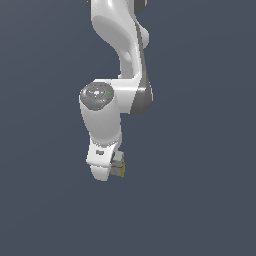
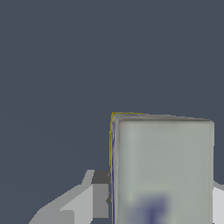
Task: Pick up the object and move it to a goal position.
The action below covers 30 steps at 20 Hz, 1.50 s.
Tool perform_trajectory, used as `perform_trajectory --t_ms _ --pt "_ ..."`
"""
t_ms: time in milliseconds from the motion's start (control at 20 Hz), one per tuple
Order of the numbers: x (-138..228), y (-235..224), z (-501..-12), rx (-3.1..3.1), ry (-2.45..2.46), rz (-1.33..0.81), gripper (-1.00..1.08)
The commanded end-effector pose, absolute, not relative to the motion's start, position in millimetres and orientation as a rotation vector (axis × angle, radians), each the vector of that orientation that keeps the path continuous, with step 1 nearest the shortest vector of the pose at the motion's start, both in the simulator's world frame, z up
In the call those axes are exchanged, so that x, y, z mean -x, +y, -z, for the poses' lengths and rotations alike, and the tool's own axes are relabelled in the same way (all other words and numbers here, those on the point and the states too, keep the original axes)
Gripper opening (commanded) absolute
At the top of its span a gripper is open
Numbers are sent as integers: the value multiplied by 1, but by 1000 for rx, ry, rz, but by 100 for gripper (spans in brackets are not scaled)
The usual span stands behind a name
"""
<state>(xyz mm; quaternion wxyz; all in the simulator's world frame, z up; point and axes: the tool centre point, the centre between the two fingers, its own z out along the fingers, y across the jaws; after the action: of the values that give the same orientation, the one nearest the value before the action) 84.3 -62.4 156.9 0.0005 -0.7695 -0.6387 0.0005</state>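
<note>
The object is a small pale grey-white block with yellow edges and a blurred bluish mark low on its near face. It fills much of the wrist view, sitting between the two fingers. One grey finger presses its one side and a sliver of the other finger shows at the opposite side. My gripper is shut on it. In the exterior view the object peeks out at the tip of the white hand, where the gripper points down; most of the block is hidden behind the hand.
The white arm comes down from the top of the exterior view, with its round wrist joint above the hand. A plain dark blue-grey surface lies all around.
</note>
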Motion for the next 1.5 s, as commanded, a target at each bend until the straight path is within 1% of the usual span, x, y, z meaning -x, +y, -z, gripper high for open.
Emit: perform_trajectory --t_ms 0,450,1450 --pt "-80 -57 -162 2417 -2007 -1 -100" --pt "-45 -18 -192 2417 -2008 -2 -100" --pt "81 128 -306 2419 -2009 -4 -100"
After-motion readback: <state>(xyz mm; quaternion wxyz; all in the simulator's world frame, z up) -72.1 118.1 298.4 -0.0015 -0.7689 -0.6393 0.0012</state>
